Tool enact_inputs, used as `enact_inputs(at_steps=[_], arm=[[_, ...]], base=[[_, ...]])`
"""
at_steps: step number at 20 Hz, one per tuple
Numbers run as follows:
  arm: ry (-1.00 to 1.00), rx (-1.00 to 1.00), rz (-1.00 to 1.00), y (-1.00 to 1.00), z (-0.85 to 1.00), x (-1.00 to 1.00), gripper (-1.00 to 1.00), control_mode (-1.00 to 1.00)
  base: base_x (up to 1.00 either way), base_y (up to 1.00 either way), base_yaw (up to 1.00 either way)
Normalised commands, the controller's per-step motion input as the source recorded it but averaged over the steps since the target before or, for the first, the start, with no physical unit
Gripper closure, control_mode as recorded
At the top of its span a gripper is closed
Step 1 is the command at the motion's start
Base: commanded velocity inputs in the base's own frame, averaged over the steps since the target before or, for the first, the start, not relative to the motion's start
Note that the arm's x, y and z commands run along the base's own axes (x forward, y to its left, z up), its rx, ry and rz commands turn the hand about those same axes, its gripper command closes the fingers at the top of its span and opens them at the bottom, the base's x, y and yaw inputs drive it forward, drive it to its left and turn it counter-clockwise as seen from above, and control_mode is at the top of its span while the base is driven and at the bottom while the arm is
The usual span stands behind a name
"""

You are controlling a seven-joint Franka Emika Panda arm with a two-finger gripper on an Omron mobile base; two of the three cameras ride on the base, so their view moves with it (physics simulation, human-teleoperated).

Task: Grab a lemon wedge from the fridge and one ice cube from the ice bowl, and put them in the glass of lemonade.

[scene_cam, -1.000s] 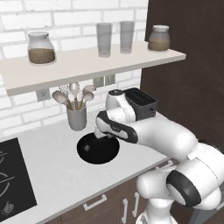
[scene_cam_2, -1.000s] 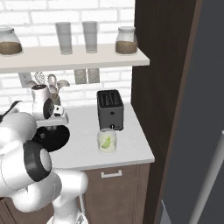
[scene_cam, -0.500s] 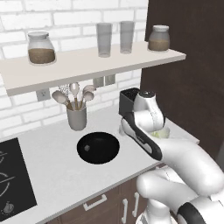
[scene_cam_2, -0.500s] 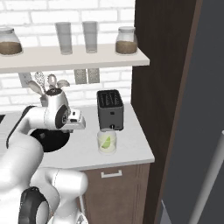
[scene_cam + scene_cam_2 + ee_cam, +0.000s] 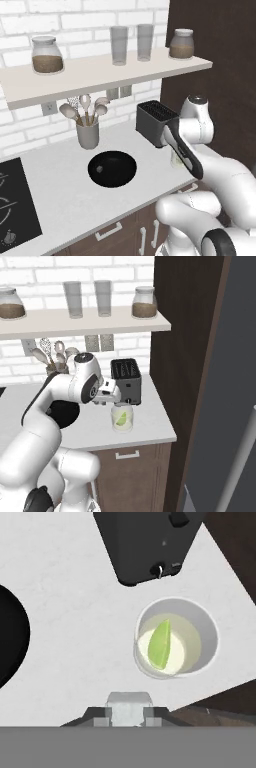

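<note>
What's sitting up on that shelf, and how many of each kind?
Jars with brown contents: 2
Tall clear glasses: 2
Total: 4

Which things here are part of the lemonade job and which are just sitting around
Part of the job: glass of lemonade with the lemon wedge already in it; ice cube held in the gripper; ice bowl.

Just sitting around: toaster, utensil cup, two tall glasses and two jars on the shelf.
</note>
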Motion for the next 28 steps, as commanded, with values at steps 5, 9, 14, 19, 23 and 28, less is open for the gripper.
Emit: enact_inputs(at_steps=[5,9,14,19,23,28], arm=[[0.02,0.0,-0.14,-0.52,-0.09,0.09,1.0,-1.0],[0.02,0.02,-0.09,-0.14,-0.19,0.04,1.0,-1.0],[0.0,0.04,-0.04,-0.06,-0.29,0.15,1.0,-1.0],[0.0,0.0,-0.01,-0.06,-0.13,0.11,1.0,-1.0],[0.0,0.0,0.0,-0.03,-0.17,0.06,1.0,-1.0],[0.0,0.0,0.0,-0.06,-0.12,0.01,1.0,-1.0]], base=[[0.0,0.0,0.0],[0.0,0.0,0.0],[0.0,0.0,0.0],[0.0,0.0,0.0],[0.0,0.0,0.0],[0.0,0.0,0.0]])
